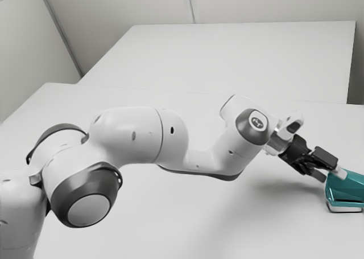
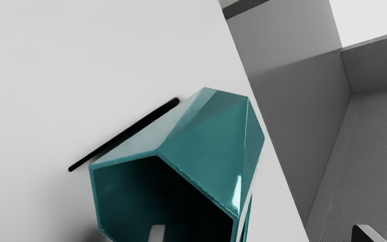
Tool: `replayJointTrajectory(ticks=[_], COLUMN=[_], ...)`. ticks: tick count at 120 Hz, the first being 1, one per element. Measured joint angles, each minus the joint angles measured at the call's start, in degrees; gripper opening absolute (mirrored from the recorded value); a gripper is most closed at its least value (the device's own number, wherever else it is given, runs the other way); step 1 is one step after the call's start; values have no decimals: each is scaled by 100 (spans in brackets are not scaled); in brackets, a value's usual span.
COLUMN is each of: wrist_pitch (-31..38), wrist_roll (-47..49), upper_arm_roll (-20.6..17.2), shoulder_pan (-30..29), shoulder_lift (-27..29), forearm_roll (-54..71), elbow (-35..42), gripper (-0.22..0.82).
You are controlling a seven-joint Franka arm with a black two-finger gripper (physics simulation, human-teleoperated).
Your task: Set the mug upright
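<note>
- Counter (image 1: 273, 230), pale and smooth, is reached across by the white arm (image 1: 136, 136) from the exterior view's left.
- A second pale table (image 1: 227, 54) is seen behind it in the exterior view, backed by light walls (image 1: 296, 3).
- In the wrist view, one straight edge of the counter is shown, with grey panels (image 2: 291, 117) beyond and below it.
- Near that edge the teal, faceted mug (image 2: 210, 134) is found, laid over on its side on the counter, not upright; only a narrow band of counter is seen between the mug and the edge.
- The mug's dark, angular mouth (image 2: 170, 201) is turned toward the hand, and part of the mug is cut off by the border at the exterior view's right.
- Along the mug's flank a narrow black strip (image 2: 123, 134) is seen; what it is cannot be told.
- The jaws are held wide apart at the mouth end of the mug.
- One fingertip (image 2: 156, 233) is seen against the dark opening, and the other fingertip (image 2: 370, 233) is set well out past the mug's side, so a side wall is spanned between them.
- Nothing is gripped; whether the mug is touched by the nearer one cannot be told.
</note>
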State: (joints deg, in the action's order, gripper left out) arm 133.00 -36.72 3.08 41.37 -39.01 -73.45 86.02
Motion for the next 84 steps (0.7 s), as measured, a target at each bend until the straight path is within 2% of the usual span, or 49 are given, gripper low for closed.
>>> replayJointTrajectory(ticks=[34, 44, 65, 84], wrist_pitch=[-67, -71, -77, -78], wrist_roll=[-136, -152, -152, -141], upper_arm_roll=[-33, -29, -27, -21], shoulder_pan=[33, 69, 109, 126], shoulder_lift=[-647, -732, -761, -755], forearm_roll=[-7, -2, 28, 46], elbow=[-884, -1006, -1107, -1145], gripper=[58, 46, 9, -7])
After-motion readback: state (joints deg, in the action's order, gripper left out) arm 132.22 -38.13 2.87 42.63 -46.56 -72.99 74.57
